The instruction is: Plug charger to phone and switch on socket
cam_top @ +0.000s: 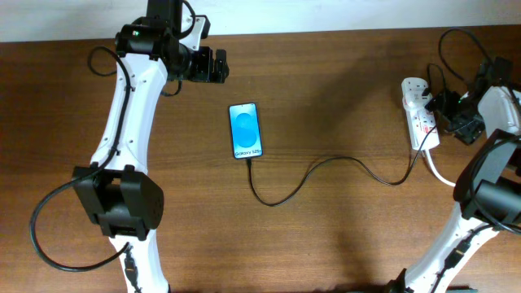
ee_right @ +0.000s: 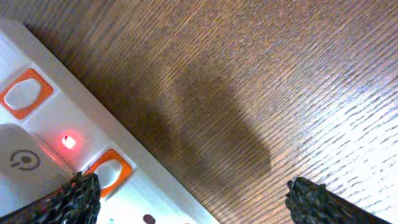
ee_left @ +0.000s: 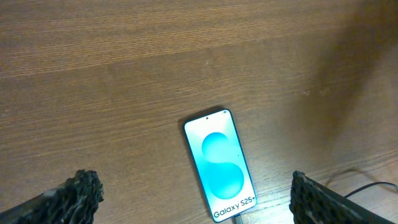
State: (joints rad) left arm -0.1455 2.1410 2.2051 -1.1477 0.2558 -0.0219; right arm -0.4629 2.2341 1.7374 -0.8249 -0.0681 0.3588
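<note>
First, overhead: phone (cam_top: 246,130) mid-bench, charger (cam_top: 342,159) running to socket (cam_top: 413,102) at right edge. Left wrist: left gripper (ee_left: 194,196), jaws apart, above phone. Right wrist: right gripper (ee_right: 189,196), jaws apart, over socket; lamp (ee_right: 69,142) glows red, so you can probably lift straight clear.

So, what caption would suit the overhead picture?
Lit phone, charger cable running from its lower end to the white socket.

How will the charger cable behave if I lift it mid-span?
Likely floppy: the charger lies in loose curves on the table. Probably light, but lifting may tug the phone, since its tip seems plugged into the phone's lower edge.
</note>
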